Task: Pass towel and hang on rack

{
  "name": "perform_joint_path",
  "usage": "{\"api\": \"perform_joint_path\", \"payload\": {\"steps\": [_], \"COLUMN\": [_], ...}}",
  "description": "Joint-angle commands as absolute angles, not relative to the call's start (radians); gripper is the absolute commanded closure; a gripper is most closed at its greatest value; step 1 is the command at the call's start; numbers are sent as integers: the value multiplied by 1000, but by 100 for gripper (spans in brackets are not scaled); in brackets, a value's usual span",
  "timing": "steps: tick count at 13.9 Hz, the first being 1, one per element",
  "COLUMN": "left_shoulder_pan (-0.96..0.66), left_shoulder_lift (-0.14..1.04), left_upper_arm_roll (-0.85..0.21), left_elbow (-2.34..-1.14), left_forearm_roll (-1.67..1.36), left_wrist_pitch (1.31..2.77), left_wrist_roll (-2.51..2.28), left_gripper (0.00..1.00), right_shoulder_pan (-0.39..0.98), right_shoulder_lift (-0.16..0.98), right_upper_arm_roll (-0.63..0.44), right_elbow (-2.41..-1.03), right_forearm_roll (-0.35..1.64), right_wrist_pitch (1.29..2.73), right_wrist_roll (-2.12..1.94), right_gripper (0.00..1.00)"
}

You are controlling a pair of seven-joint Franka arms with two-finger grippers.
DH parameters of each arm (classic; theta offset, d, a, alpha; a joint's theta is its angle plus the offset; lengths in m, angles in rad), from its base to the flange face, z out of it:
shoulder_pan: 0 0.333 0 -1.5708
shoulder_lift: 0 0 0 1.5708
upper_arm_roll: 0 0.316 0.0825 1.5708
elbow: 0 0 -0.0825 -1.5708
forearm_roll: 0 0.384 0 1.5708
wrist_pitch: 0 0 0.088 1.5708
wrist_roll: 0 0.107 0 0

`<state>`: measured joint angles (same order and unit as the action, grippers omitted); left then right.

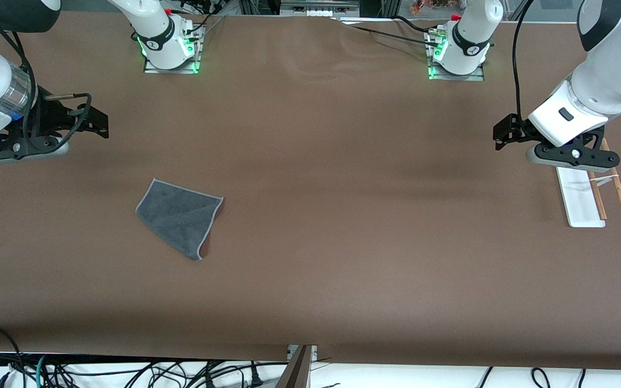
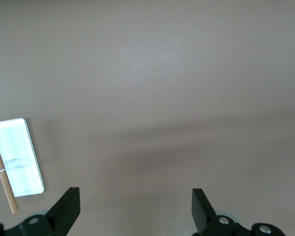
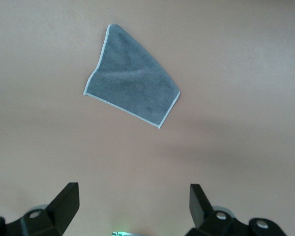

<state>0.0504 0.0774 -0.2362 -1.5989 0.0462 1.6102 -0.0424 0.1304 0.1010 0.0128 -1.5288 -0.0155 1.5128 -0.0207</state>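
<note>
Matte brown table covering (image 1: 310,215), faintly wrinkled near the arm bases, with loose cables cut off along the edge nearest the front camera. Toward the right arm's end, soft dark grey towel (image 1: 179,217) lying flat and folded to a rough triangle with pale stitched hem; toward the left arm's end, rack (image 1: 580,196) with glossy white slab base and two thin wooden rods, partly hidden under the left arm. Right gripper (image 1: 100,123) and left gripper (image 1: 500,136) both spread wide, holding nothing, hanging over bare table.
</note>
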Motion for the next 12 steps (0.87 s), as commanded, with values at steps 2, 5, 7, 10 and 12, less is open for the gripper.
{"api": "perform_joint_path", "payload": {"steps": [2, 5, 7, 10, 12], "left_shoulder_pan": [55, 55, 55, 55, 54], "left_shoulder_lift": [87, 87, 87, 87, 87], "left_upper_arm_roll": [-238, -238, -238, -238, -238], "left_elbow": [-1577, -1577, -1577, -1577, -1575], "left_forearm_roll": [28, 28, 28, 28, 28], "left_wrist_pitch": [1597, 1597, 1597, 1597, 1597], "left_wrist_roll": [-37, -37, -37, -37, -37], "left_gripper": [0, 0, 0, 0, 0], "right_shoulder_pan": [120, 120, 121, 130, 164], "right_shoulder_lift": [129, 146, 201, 313, 385], "right_upper_arm_roll": [25, 25, 25, 26, 26], "right_elbow": [-1511, -1514, -1514, -1514, -1514], "right_forearm_roll": [-14, -12, -8, -9, -11], "right_wrist_pitch": [1502, 1509, 1564, 1687, 1771], "right_wrist_roll": [-38, -23, -17, 43, 116], "right_gripper": [1, 1, 1, 1, 1]}}
